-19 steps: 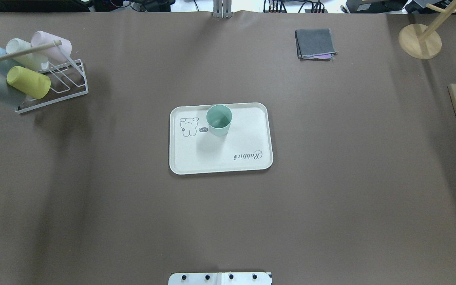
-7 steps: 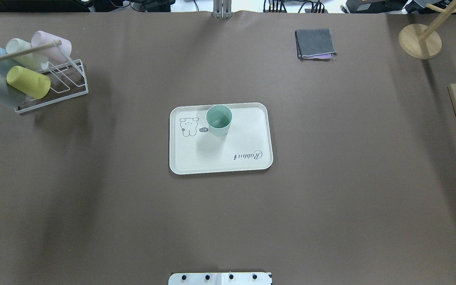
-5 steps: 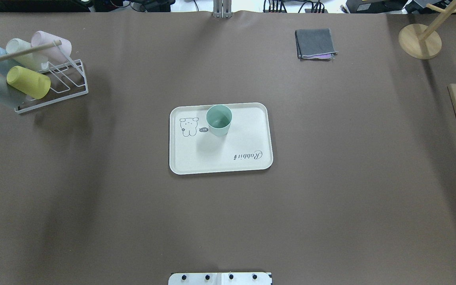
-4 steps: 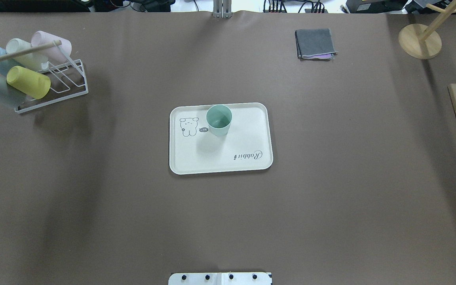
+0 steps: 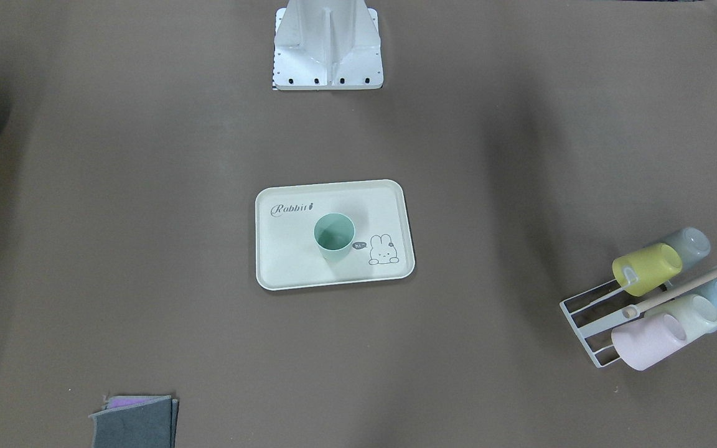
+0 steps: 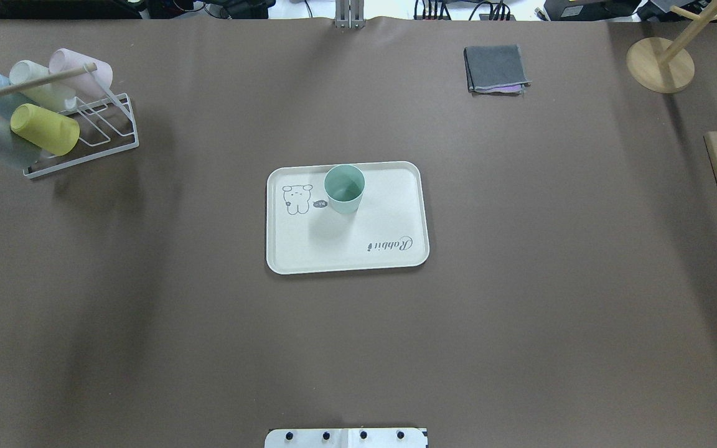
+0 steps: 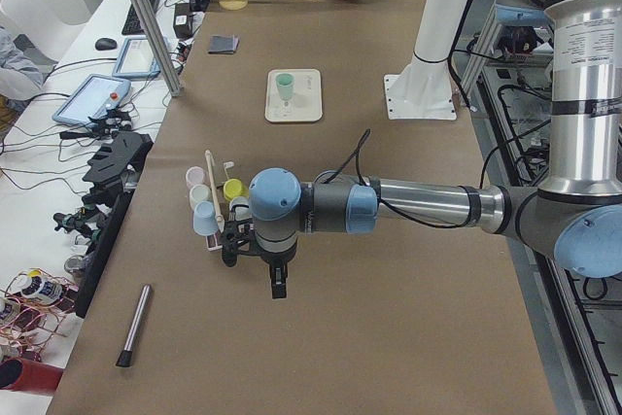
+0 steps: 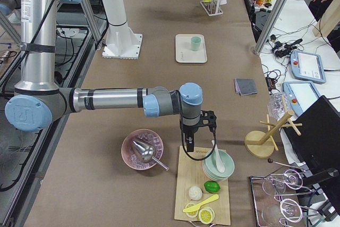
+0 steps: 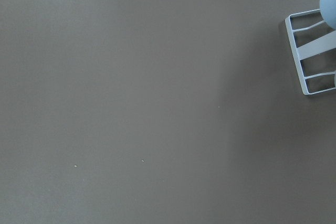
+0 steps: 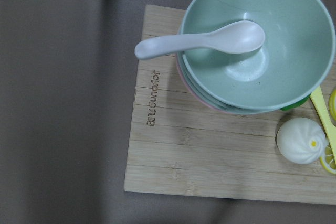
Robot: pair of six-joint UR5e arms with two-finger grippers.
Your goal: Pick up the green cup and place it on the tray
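The green cup (image 6: 344,188) stands upright on the cream tray (image 6: 389,205) in the middle of the table, beside the bunny drawing. The front-facing view shows the cup (image 5: 334,233) on the tray (image 5: 290,255) as well. No gripper is near them. My left gripper (image 7: 277,289) hangs over bare table at the left end, near the cup rack; I cannot tell whether it is open or shut. My right gripper (image 8: 188,151) hangs at the right end above the wooden board's edge; I cannot tell its state either.
A white wire rack (image 6: 103,124) with several pastel cups stands at the far left. A folded grey cloth (image 6: 495,68) and a wooden stand (image 6: 660,65) lie at the far right. A wooden board (image 10: 210,150) holds stacked bowls (image 10: 257,40) with a spoon.
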